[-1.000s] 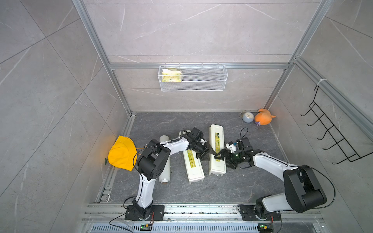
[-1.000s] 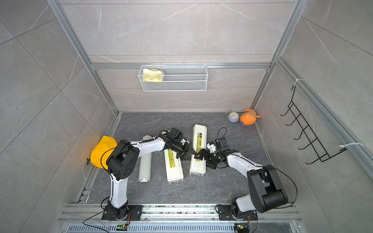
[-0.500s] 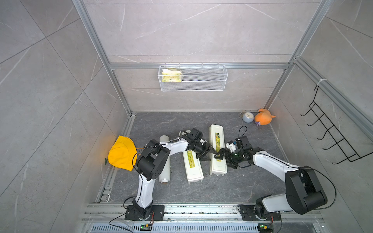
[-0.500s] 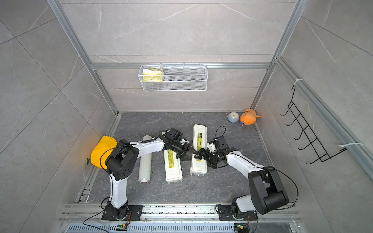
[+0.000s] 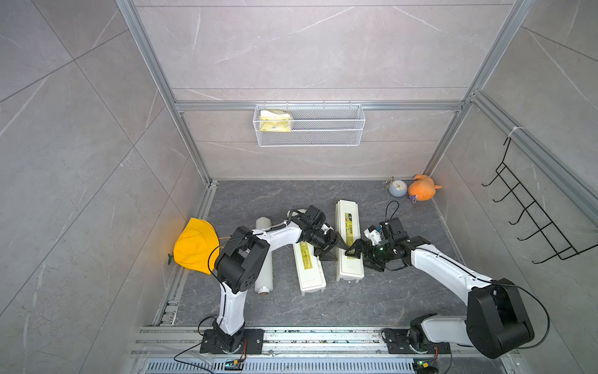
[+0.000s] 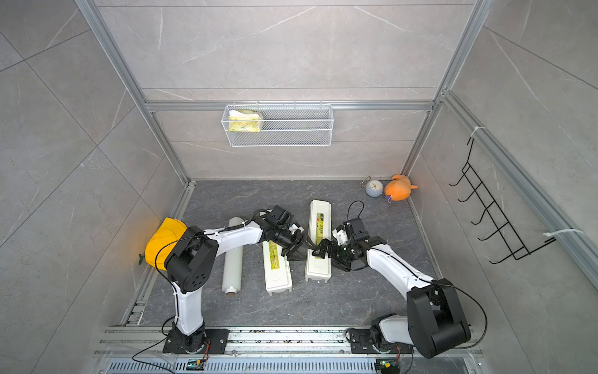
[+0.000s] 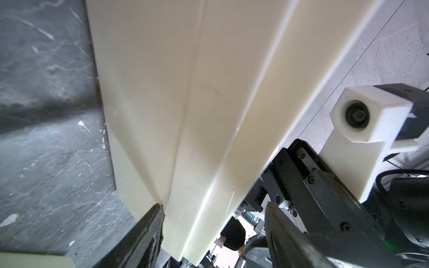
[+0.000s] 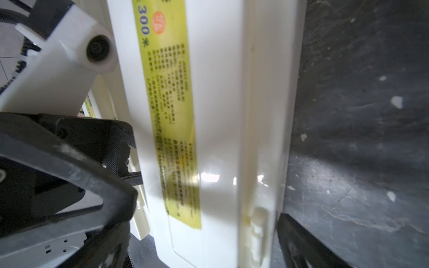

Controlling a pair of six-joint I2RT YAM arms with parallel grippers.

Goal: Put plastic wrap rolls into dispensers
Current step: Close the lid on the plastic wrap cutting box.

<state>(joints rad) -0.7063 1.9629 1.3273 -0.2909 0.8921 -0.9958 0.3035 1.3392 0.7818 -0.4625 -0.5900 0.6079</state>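
While the left gripper [image 5: 334, 248] and right gripper [image 5: 353, 253] hold their jaws open around one dispenser [image 5: 349, 275], another dispenser [image 5: 309, 275] (lid shut) sits close at 9 o'clock, a roll [image 5: 263, 225] beyond.

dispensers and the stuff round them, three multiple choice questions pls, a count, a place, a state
1. How many dispensers lie on the floor? A one B two C three
2. Where is the orange toy? A near left corner B between the dispensers C far right corner, beside the clock
3. How is the plastic wrap roll? A lying flat, outside the dispensers B standing on end C inside a dispenser
Answers: 1 B: two cream boxes lie side by side in both top views. 2 C: it sits in that corner next to the clock. 3 A: it lies bare on the floor beside them.
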